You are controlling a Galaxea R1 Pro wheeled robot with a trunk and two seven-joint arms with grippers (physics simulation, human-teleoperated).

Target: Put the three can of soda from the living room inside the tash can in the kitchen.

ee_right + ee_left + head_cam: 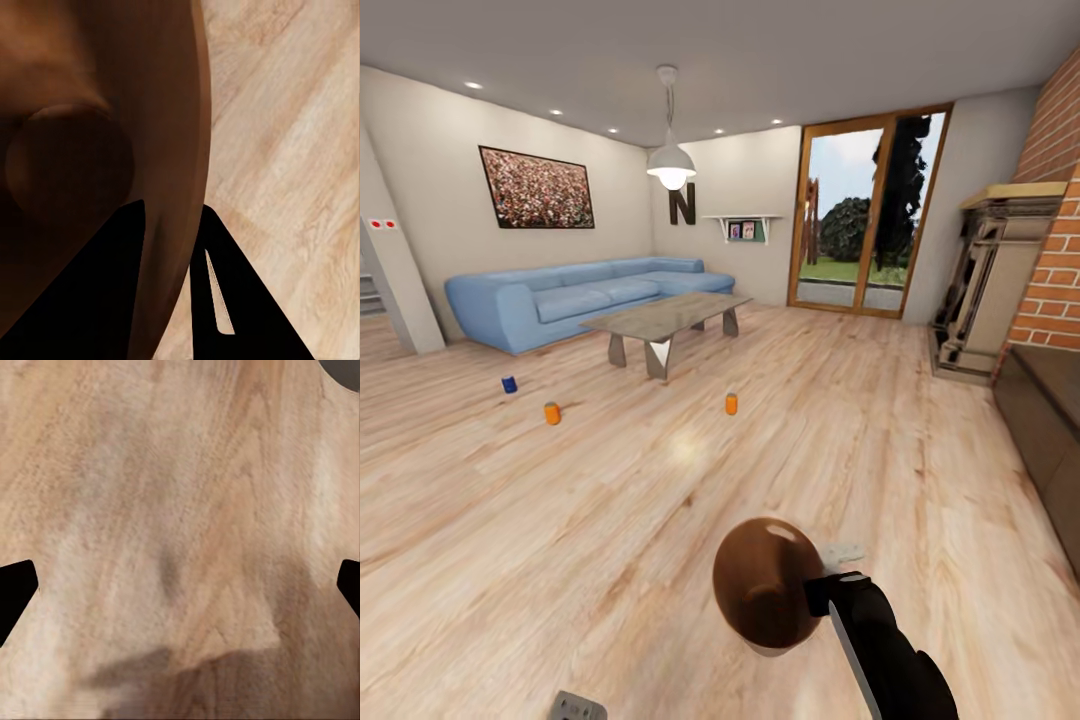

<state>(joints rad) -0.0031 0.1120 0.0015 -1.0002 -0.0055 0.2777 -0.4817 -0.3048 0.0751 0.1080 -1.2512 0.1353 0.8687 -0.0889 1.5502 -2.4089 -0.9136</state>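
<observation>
Your right arm reaches forward from the lower right of the head view, and your right gripper is clamped on the rim of the trash can. In the right wrist view one dark finger sits inside the glossy copper-brown wall and the other outside it, so the wall is pinched between them. The bin is roughly upright, its open mouth facing up and its long axis running down toward the floor.

Your left gripper's fingertips show at the two edges of the left wrist view, set wide apart with only wood plank floor between them.

The three soda cans stand upright on the floor ahead, well apart from the bin: the dark blue can nearest the blue corner sofa, an orange can just beside it, and another orange can near the low glass table. Any label on them is too small to read.

A large letter "N" hangs on the far wall.
</observation>
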